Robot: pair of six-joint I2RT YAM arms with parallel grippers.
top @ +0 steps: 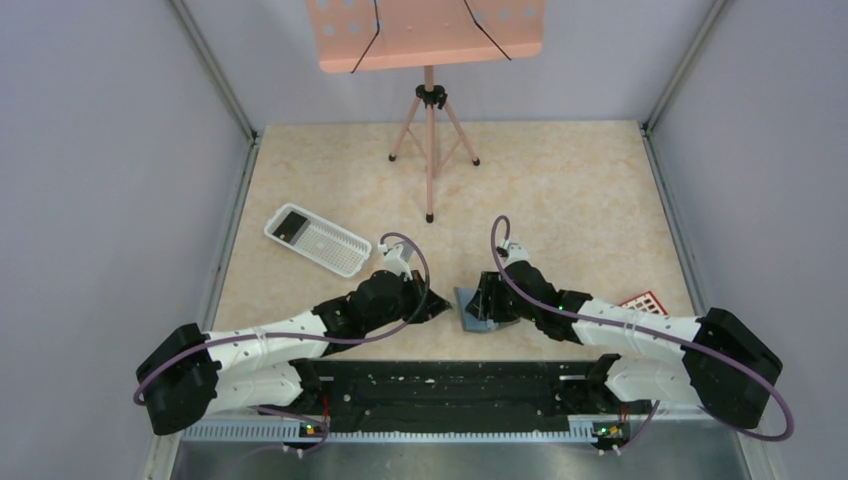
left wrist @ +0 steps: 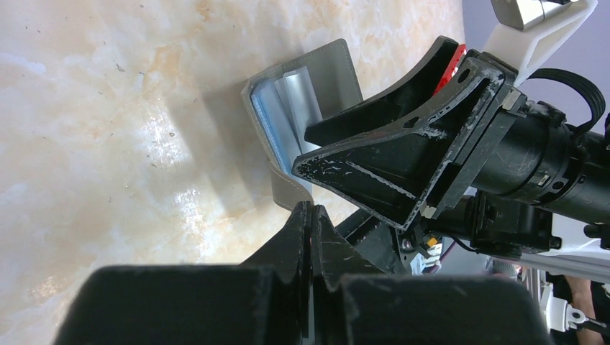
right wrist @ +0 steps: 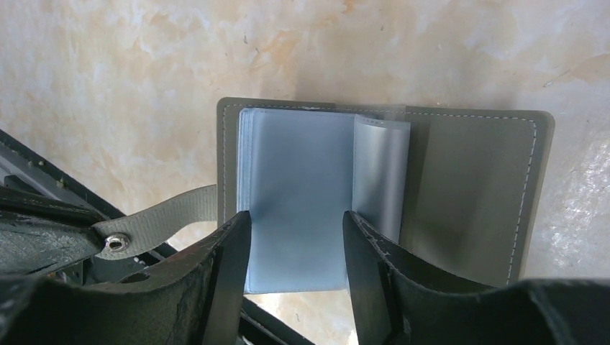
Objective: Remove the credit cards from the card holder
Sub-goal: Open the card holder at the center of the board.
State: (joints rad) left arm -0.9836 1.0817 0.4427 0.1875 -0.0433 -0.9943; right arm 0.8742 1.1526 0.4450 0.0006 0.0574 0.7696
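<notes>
One red gridded thing at 3 o'clock of card holder, sleeves yet unchecked under spread right gripper, left gripper pressed together.

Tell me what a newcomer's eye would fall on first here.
The open card holder lies near the front edge of the table, its bluish sleeves between the parted jaws of the right gripper, the left gripper shut beside its strap. A red gridded thing lies by the right arm, and a peach music stand rises at the far end.
</notes>
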